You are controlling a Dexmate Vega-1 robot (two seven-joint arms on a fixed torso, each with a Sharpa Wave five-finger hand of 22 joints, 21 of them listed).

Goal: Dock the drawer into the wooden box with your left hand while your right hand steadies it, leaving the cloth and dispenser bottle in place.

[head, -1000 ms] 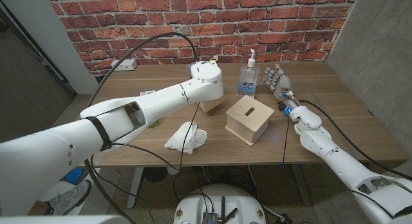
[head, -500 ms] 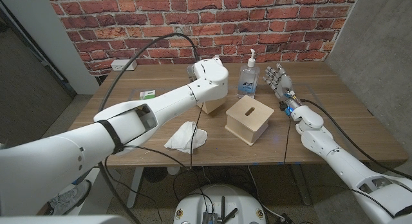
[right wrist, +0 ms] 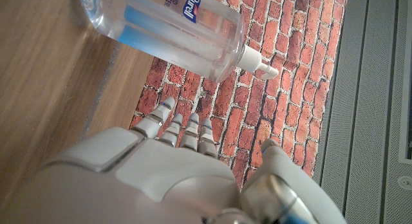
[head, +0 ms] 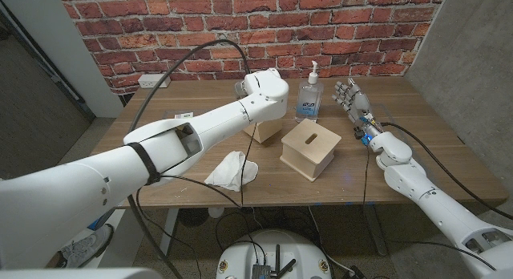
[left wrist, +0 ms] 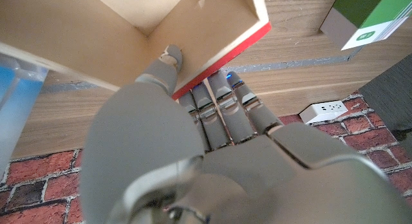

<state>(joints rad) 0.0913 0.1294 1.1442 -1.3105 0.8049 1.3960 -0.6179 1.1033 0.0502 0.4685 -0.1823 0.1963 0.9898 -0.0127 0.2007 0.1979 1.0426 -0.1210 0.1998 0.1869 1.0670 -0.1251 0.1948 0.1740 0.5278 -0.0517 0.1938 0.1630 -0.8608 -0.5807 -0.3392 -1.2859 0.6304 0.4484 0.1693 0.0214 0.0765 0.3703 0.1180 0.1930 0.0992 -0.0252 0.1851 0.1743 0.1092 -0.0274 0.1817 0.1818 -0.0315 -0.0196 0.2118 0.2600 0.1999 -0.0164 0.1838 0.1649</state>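
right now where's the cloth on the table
In the head view the white cloth lies crumpled near the table's front edge, left of the wooden box, under the left arm.

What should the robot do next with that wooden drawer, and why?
Probably bring the drawer to the wooden box with the left hand: its fingers already hold the red-trimmed wall, while the wooden box sits apart from it, nearer the table's front. The right hand hangs open beside the bottle, not on the box yet.
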